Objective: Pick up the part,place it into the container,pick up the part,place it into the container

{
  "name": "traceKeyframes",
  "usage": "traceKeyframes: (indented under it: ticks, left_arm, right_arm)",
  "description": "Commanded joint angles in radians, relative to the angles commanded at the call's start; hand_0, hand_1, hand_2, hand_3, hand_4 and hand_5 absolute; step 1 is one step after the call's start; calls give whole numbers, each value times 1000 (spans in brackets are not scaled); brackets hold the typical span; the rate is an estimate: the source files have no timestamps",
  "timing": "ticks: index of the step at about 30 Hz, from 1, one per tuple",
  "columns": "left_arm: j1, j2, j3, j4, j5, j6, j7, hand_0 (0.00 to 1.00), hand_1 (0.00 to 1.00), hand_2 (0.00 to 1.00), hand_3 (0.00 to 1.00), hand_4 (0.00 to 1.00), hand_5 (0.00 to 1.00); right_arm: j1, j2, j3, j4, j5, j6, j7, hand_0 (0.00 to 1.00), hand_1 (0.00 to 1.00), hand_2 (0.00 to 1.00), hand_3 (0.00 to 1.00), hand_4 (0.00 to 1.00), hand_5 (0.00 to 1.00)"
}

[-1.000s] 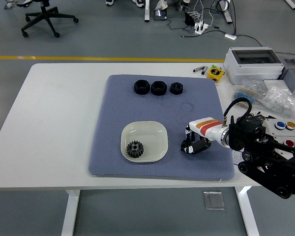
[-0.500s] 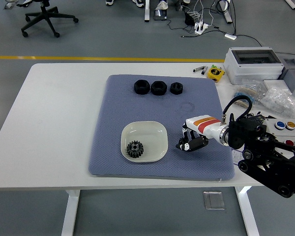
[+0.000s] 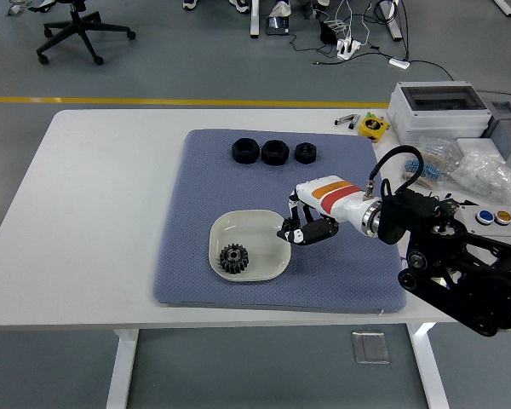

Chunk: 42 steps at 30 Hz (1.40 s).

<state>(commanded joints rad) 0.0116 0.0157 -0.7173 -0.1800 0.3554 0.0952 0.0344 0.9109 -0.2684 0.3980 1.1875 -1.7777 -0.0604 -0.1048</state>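
Leftward shift logged since the earlier frames: my right hand (image 3: 305,228) has travelled from the mat's lower right area to the right rim of the dish (image 3: 277,228).

Hidden or unclear: the fingers are curled together over something dark, but I cannot make out whether that is a part or only the fingertips' own black pads. The right arm's lower links are cut off by the picture's right edge. My left arm is out of view.

Right hand: white shell with orange and red stripes, fingers bunched downward, hovering at the dish's right rim; contact with the rim cannot be judged.

Dish: pale, rounded square, on the blue mat (image 3: 196,187), near its front edge.

Gear (image 3: 234,258): black, toothed, lying inside the dish toward its lower left.

Three black parts (image 3: 273,152): in a row along the mat's far edge, well apart from the dish.
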Motion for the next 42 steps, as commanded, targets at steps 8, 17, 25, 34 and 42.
traceKeyframes:
  ticks: [8, 17, 25, 34, 42]
  left_arm:
    - [-2, 2, 1, 0, 2, 1, 0, 845, 800, 835, 606, 541, 799]
    - [-5, 5, 21, 0, -14, 4, -1, 845, 800, 835, 606, 541, 798]
    - [2, 5, -5, 0, 21, 6, 8, 845, 801, 835, 606, 542, 799]
    - [6, 5, -49, 0, 64, 7, 15, 845, 800, 835, 605, 541, 796]
    - [6, 6, -55, 0, 67, 6, 14, 845, 801, 835, 605, 541, 795]
  right_arm:
    - [50, 96, -44, -92, 32, -95, -5, 2, 149, 384, 454, 797, 447]
    - [52, 113, -63, -140, -72, -116, 34, 58, 237, 493, 513, 998, 371]
    - [41, 100, -62, -133, -81, -130, 34, 78, 260, 512, 751, 998, 378]
    - [-1, 49, 31, -128, -40, -147, 41, 85, 267, 511, 754, 998, 368]
    - [-67, -38, 150, -112, 115, -215, 20, 164, 355, 527, 715, 984, 371]
